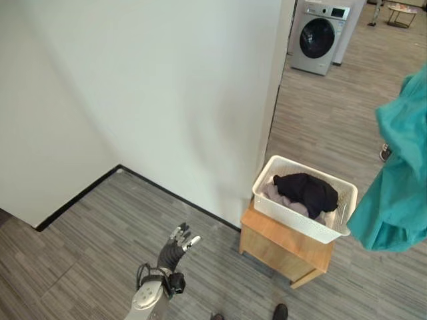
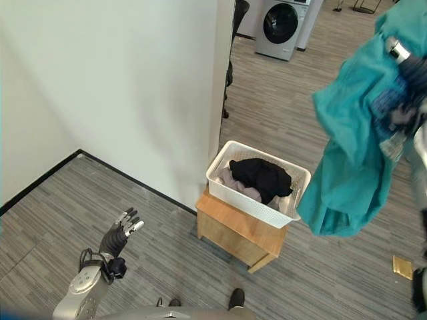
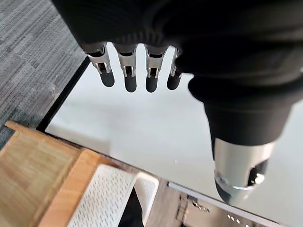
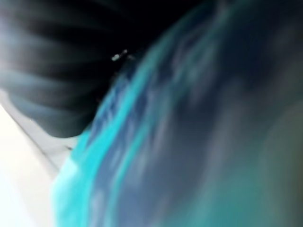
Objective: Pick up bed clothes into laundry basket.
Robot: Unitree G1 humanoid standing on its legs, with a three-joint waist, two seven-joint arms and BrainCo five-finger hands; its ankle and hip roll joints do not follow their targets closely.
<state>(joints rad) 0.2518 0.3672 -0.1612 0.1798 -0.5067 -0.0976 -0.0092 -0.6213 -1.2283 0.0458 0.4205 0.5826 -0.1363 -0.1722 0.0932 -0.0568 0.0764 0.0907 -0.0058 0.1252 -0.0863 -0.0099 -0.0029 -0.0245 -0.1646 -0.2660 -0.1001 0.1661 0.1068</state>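
A teal cloth [image 2: 360, 147] hangs in the air to the right of the white laundry basket [image 2: 220, 189], held up by my right hand [image 2: 408, 73], whose fingers are gripped in the cloth near its top; the teal cloth [image 4: 156, 142] covers the right wrist view. The basket stands on a low wooden stool [image 2: 230, 230] and holds a black garment [image 2: 260, 177] over a pale one [image 2: 237, 185]. My left hand [image 2: 119, 235] hovers low over the floor at the left, far from the basket, fingers [image 3: 128, 71] straight and empty.
A white wall corner [image 2: 217, 100] stands just behind the basket. A washing machine [image 2: 280, 27] is at the far end of the wood-pattern floor. A small yellow item [image 2: 403, 267] lies on the floor at the right. My feet [image 1: 280, 311] show at the bottom edge.
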